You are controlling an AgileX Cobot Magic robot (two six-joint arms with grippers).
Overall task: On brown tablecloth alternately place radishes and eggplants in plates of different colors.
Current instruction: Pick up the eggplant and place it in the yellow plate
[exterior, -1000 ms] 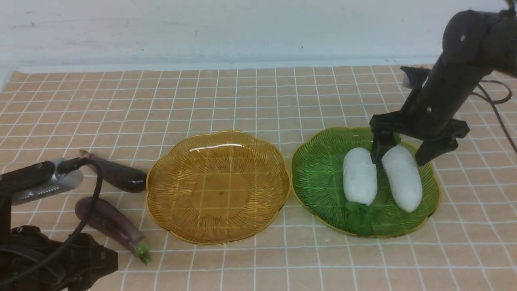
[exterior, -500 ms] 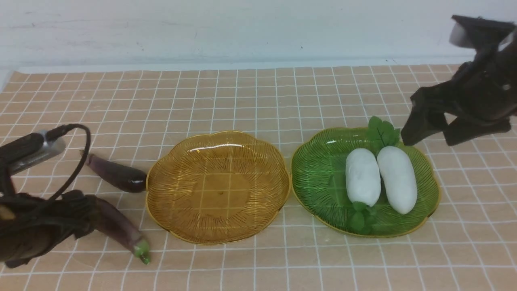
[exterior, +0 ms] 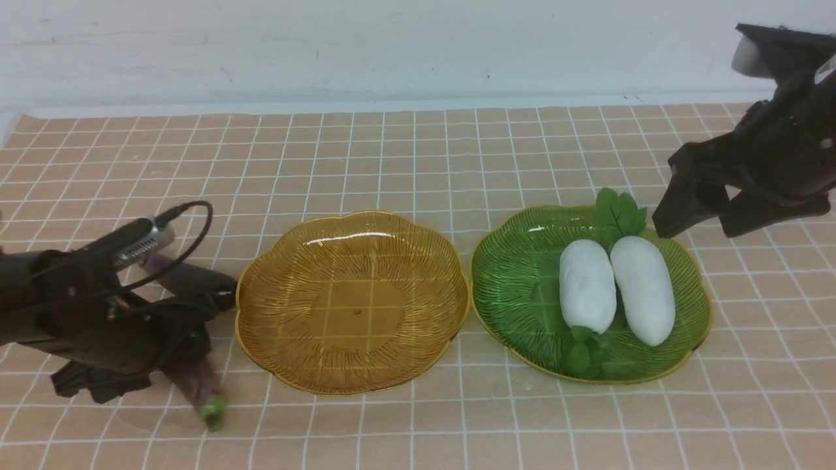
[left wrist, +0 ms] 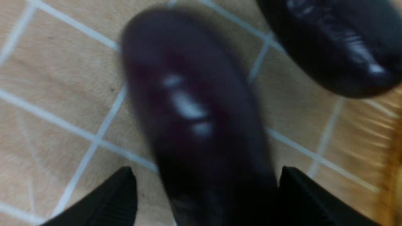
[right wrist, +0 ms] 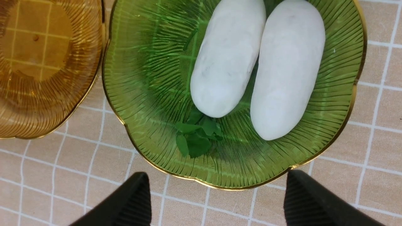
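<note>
Purple is the colour between the left jaws. The nearer eggplant (exterior: 199, 385) lies close to the left edge of the brown tablecloth (exterior: 418, 163), its green cap pointing toward the near edge. The left gripper (left wrist: 205, 179) stands low over its body. In the wrist view the jaws are wide apart, one finger on each side of the eggplant, with a strip of cloth showing on one side. They have hold of nothing yet.

The step, I judge, is the pick-up for the amber plate (exterior: 353, 385), which is bare. To do it well, close across the thick middle and not toward the tapering cap. Keep the fingers square to the long axis so the smooth skin does not slip out. Then lift straight up before carrying it right, high enough to clear the gold rim.

The second eggplant (exterior: 196, 281) lies just behind, its dark end almost at the amber plate's left rim. A skewed closing could nudge it.

Both radishes (exterior: 586, 287) lie side by side in the green plate (exterior: 516, 281), toward the right edge. The right gripper (exterior: 695, 227) hangs raised beyond that plate's far right rim, jaws spread and empty, well apart from the left arm's likely path. Open cloth runs wide along the far edge and narrower along the near edge. The two plates almost touch, leaving no room between them.
</note>
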